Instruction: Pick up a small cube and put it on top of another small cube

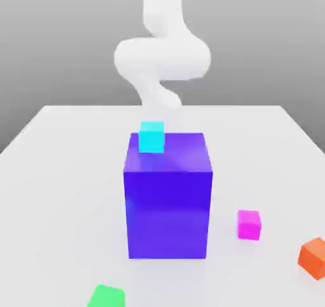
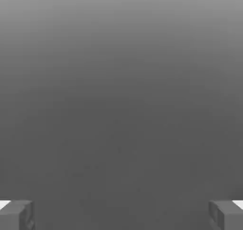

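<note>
Cubes lie scattered on a white table, none carrying any readable writing or label. Going from the exterior view's left to its right: a small green cube sits at the near edge, cut off by the frame; a large blue-violet block stands in the middle of the table; a small cyan cube rests on the block's top face, near its far corner toward the exterior view's left; a small magenta cube sits on the table just beside the block's right side; a small orange cube lies further right, at the frame's edge and apart from the magenta one.

Behind the block, the white arm rises from the table and bends in a bulky curve above the cyan cube, with its lower end dropping behind the block.

In the hand view, the gripper has its two grey fingertips spread wide apart, nothing between them, against a plain grey background.
</note>
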You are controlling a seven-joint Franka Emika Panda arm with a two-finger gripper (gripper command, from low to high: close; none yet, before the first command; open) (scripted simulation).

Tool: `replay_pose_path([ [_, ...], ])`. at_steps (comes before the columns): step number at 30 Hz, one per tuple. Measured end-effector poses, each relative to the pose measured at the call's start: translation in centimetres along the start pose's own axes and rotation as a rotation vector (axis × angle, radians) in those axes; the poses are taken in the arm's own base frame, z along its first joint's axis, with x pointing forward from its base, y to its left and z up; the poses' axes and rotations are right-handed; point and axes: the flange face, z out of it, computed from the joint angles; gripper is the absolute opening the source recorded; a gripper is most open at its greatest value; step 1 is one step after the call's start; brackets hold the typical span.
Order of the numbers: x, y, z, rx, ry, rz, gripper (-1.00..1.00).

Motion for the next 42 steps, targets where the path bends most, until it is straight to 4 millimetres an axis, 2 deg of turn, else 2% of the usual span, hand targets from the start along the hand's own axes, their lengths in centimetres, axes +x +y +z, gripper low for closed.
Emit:
replay_pose_path([
  [2,-2.5,-0.7,5.3,-0.018,-0.081,-0.122,0.0],
  [5,-7.3,-1.1,12.3,-0.037,-0.198,-0.302,0.0],
  [10,-17.4,-0.1,21.7,-0.055,-0.39,-0.61,0.0],
  [13,-24.4,1.9,26.0,-0.059,-0.509,-0.808,0.0],
  [15,-29.1,3.8,28.1,-0.059,-0.587,-0.94,0.0],
  [18,-35.9,7.2,29.8,-0.05,-0.702,-1.144,0.0],
  [20,-38.9,9.4,30.8,-0.048,-0.757,-1.234,0.0],
  [26,-41.8,12.3,34.8,-0.051,-0.774,-1.251,0.0],
  [27,-42.3,12.7,35.4,-0.05,-0.774,-1.252,-1.0],
  [34,-42.4,12.8,35.5,-0.052,-0.775,-1.252,-1.0],
  [41,-39.6,10.3,31.3,-0.051,-0.774,-1.252,-1.0],
  [42,-38.7,9.3,31.1,-0.041,-0.757,-1.228,-1.0],
])
